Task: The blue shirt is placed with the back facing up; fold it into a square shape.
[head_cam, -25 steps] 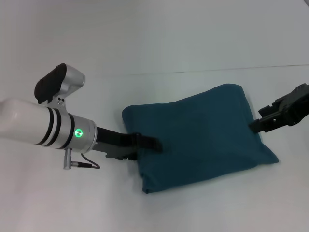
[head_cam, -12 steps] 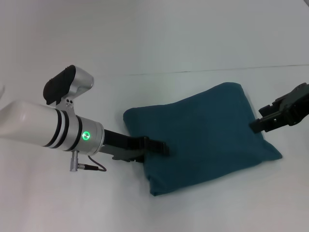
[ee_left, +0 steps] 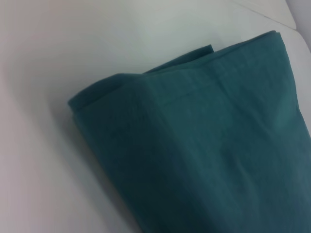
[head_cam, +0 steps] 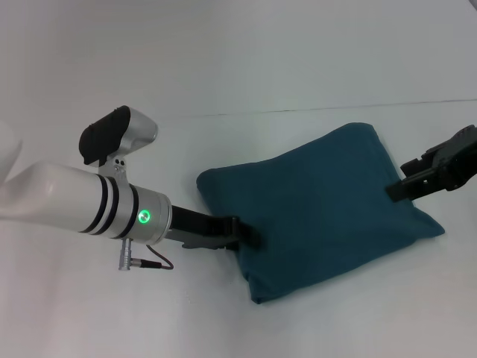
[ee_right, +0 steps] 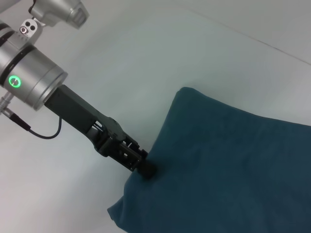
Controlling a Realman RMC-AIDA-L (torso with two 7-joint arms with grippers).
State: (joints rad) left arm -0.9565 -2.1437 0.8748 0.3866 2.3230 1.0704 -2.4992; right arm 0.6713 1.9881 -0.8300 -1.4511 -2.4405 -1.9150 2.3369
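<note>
Your left gripper (head_cam: 250, 237) fingers are closing on the folded dark teal-blue cotton shirt's (head_cam: 320, 209) left edge; right gripper (head_cam: 396, 191) at its right edge, finger state can't tell.

Blue shirt (head_cam: 320, 209) lay folded on table (head_cam: 246, 67), between both grippers. Left gripper (head_cam: 250, 235) sat at shirt's left edge, tip touching cloth, near its front corner. Right gripper (head_cam: 399, 190) sat opposite, at shirt's right edge. Shirt's rear edge lay beyond both claws, front corner nearer than left one.

Plain dark teal-blue shirt (head_cam: 320, 201) on a white table (head_cam: 238, 67); black left hand (head_cam: 250, 235).
</note>
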